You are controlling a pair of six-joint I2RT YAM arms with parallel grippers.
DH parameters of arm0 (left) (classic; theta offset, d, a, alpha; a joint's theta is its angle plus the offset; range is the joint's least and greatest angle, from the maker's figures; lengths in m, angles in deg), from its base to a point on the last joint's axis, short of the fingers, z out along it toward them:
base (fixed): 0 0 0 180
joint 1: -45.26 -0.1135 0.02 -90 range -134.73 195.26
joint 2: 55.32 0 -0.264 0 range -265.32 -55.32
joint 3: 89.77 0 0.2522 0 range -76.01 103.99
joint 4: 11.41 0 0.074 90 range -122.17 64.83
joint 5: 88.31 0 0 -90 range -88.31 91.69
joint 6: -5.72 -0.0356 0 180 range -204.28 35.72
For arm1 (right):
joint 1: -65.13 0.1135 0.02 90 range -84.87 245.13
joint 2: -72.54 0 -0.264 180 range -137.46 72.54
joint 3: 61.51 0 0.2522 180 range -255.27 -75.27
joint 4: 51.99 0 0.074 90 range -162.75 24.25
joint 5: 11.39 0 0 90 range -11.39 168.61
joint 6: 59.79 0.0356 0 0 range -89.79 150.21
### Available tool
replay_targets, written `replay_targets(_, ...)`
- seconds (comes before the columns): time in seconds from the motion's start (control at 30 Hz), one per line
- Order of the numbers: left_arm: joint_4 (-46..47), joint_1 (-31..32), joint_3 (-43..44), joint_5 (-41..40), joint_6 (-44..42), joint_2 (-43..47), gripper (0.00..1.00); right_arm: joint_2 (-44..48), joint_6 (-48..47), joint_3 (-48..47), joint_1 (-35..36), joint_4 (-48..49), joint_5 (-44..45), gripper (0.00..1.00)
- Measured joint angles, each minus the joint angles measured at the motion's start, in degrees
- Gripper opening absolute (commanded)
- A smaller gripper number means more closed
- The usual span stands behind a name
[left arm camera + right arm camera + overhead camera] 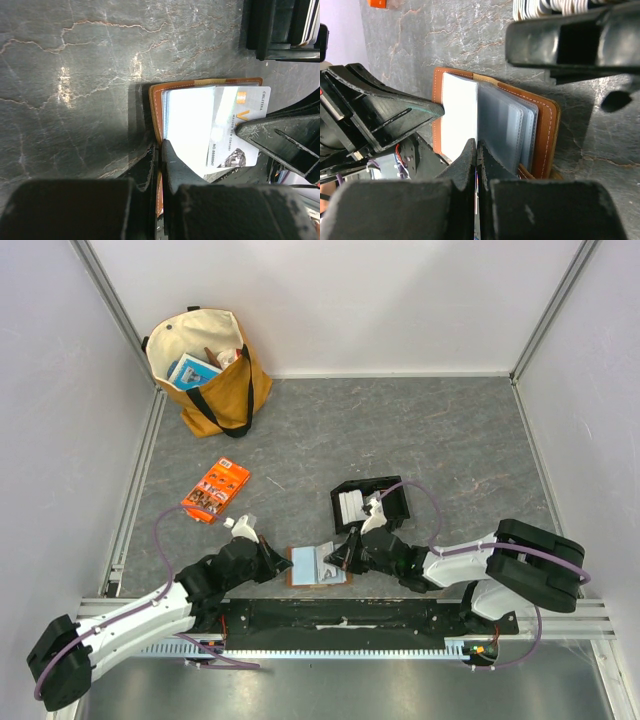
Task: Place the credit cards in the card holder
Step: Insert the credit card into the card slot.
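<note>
The brown card holder (293,581) lies open on the table near the front edge, its clear inner sleeves (507,130) showing. My left gripper (278,565) is shut on the holder's left cover (156,110), its jaws (160,147) pinching the leather edge. My right gripper (342,558) is shut on a pale printed credit card (235,132), held tilted over the open holder with its lower edge at the sleeves. In the right wrist view the card shows only edge-on between the shut jaws (477,146). More credit cards (352,506) stand in the black tray (392,502).
An orange printed packet (215,490) lies left of centre. A tan tote bag (210,375) with items inside stands at the back left. The black tray sits just behind the right gripper. Metal rails and walls border the table.
</note>
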Motion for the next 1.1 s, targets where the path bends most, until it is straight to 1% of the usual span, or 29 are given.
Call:
replay_targets(0.27,0.04,0.00,0.00,-0.33,0.00,-0.28,0.04,-0.42,1.07,1.18,0.02,3.48,-1.11,0.00)
replay_targets(0.47,-0.02,0.00,0.00,-0.33,0.02,0.00,0.04,-0.48,1.99,1.36,0.63,3.13,-0.66,0.00)
replay_targets(0.6,-0.37,0.00,0.00,-0.35,0.02,1.01,0.06,-1.36,2.38,1.36,0.85,3.41,-0.24,0.00)
replay_targets(0.87,-1.38,0.00,0.00,-0.72,0.02,2.58,0.06,-4.87,2.36,1.38,1.49,8.98,1.25,0.00)
replay_targets(0.97,-1.60,0.00,0.00,-0.90,0.02,2.58,0.08,-5.73,2.29,1.20,1.66,10.03,1.64,0.00)
replay_targets(1.1,-1.92,0.00,0.00,-0.98,0.02,2.58,0.13,-5.92,2.38,1.05,1.92,10.03,1.99,0.00)
